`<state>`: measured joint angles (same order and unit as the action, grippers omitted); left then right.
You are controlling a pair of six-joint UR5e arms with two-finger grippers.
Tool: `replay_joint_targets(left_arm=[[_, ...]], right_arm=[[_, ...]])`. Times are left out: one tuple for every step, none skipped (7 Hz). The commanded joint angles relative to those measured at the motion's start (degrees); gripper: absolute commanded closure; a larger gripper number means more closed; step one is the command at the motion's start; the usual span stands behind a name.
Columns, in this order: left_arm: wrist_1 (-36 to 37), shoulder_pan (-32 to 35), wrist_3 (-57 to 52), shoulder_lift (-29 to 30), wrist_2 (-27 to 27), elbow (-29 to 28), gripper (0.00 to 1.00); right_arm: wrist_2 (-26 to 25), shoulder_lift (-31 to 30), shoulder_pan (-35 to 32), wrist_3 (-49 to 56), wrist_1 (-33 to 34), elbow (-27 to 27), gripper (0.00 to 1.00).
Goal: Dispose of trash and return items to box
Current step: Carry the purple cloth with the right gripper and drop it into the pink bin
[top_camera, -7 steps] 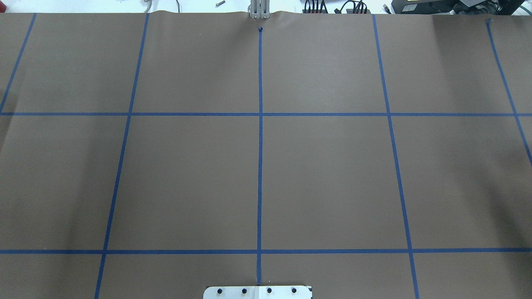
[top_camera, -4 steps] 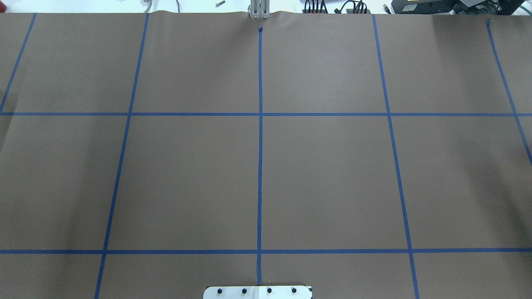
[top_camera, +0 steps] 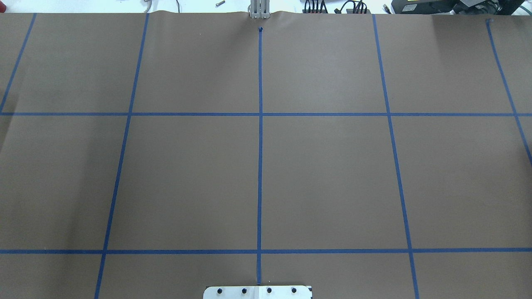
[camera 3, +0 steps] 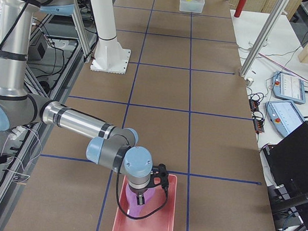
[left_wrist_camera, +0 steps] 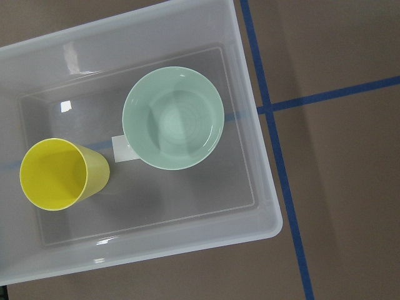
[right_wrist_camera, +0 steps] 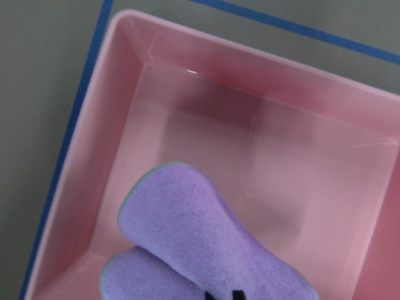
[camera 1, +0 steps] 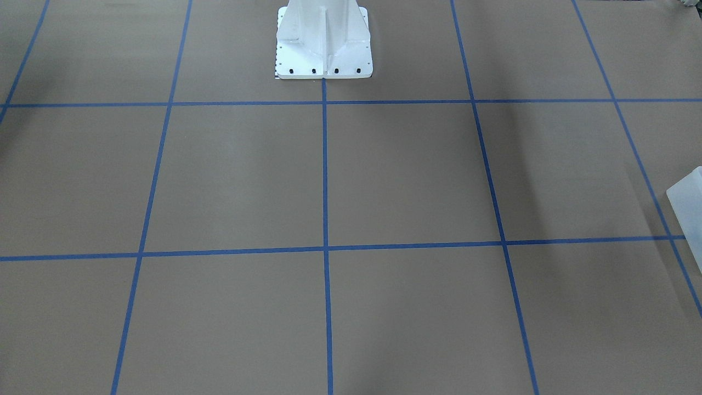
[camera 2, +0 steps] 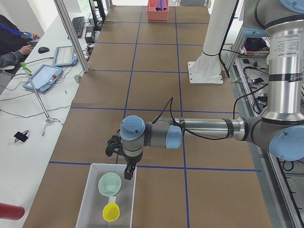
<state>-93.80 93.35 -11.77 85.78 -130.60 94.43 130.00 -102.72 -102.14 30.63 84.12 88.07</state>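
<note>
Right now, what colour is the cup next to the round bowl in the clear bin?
Yellow. The plastic cup shows best in the left wrist-mounted view.

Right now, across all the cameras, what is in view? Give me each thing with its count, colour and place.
table: one, brown paper cover, fills both central views
tape grid: one, blue, on the table
pedestal: one, white, robot's edge of the table
clear bin: one, see-through, robot's left end
green bowl: one, pale green, in the clear bin
yellow cup: one, yellow, in the clear bin beside the bowl
pink bin: one, pink, robot's right end
purple cloth: one, purple, in the pink bin
tablets: two, blue-edged, side bench
red cylinder: one, red, side bench
person: one, dark sleeve, at the bench
left arm: one, silver and blue
left gripper: one, black, over the clear bin
right arm: one, silver and blue
right gripper: one, black, over the pink bin
</note>
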Motion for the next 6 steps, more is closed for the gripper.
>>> replay_joint_targets(left_arm=[[-0.1,0.0,0.0,0.0,0.0,0.0,0.02],[0.0,0.0,0.0,0.0,0.0,0.0,0.02],[0.1,0.0,0.0,-0.1,0.0,0.0,0.02],[0.1,0.0,0.0,-0.1,0.0,0.0,0.02],[-0.2,0.0,-0.1,-0.9,-0.1,0.1,0.02],[-0.8,0.0,0.0,-1.1,-0.1,0.1,0.02]], right_arm=[[1.1,-0.5,-0.1,-4.3,-11.1,-4.0,0.0],[1.7,1.5,-0.1,-8.8,-10.7,-2.8,0.0],[2.5,5.0,0.2,-15.2,-9.9,-2.6,0.0],[4.7,9.5,2.5,-20.2,-5.7,-2.0,0.0],[4.7,13.4,6.7,-24.9,-2.9,-1.1,0.0],[4.6,16.2,10.6,-31.4,-1.0,1.1,0.0]])
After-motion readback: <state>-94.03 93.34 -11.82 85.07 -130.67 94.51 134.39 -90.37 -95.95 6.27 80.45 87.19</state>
